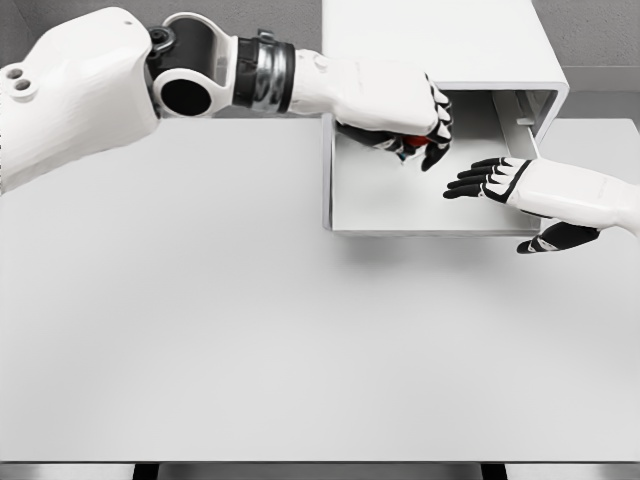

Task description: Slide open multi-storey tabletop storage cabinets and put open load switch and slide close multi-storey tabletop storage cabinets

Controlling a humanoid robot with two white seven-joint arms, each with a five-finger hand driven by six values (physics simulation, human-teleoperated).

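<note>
Plain white tabletop is bare in front; white cabinet's pulled-out drawer is already open. Left hand, curled on a small red-and-black switch, is held over it; right hand is spread, empty. Release and closing are judged outstanding.

A bare simulated test setting is shown: a plain white surface, a white cabinet with its drawer pulled out, and flat grey surroundings.
</note>
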